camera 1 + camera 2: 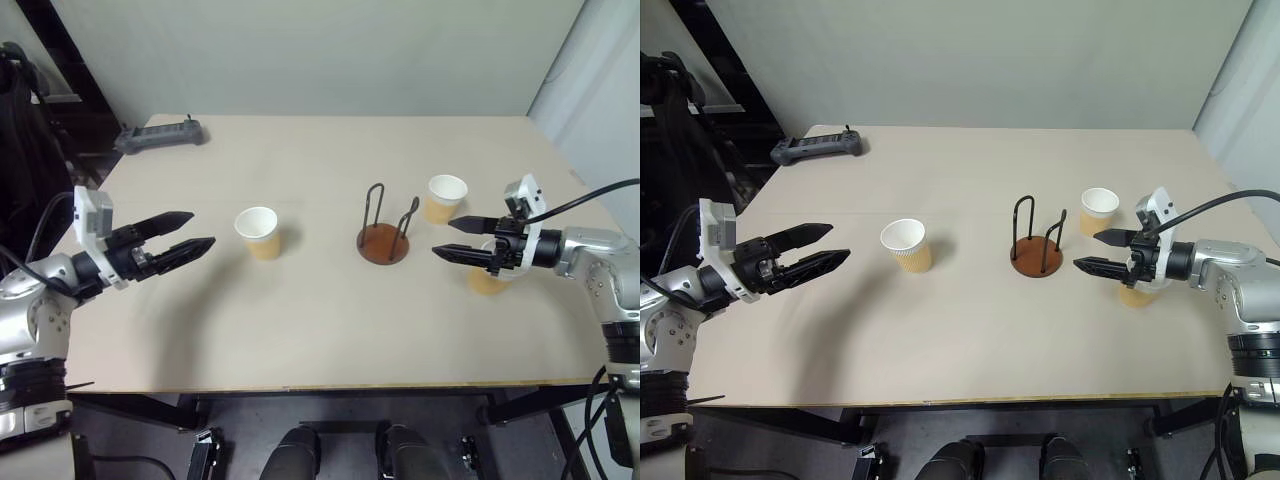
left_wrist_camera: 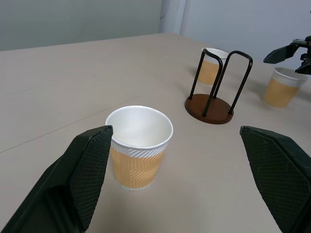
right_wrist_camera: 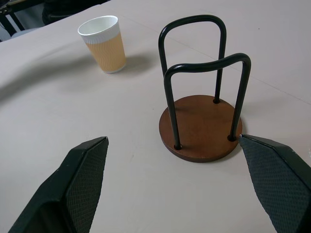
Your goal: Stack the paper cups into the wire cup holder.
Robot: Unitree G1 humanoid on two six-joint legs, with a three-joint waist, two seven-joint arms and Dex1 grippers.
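Observation:
The wire cup holder stands empty in the middle of the table, a brown disc with two dark wire loops. One paper cup stands upright left of it, a second paper cup behind its right side, and a third paper cup sits to the right, partly hidden by my right gripper. That gripper hangs open just right of the holder, pointing at it. My left gripper is open too, level, pointing at the left cup from a short way off, holding nothing.
A dark controller-like device lies at the far left corner of the table. A light wall runs behind the table. Dark equipment stands off the left edge.

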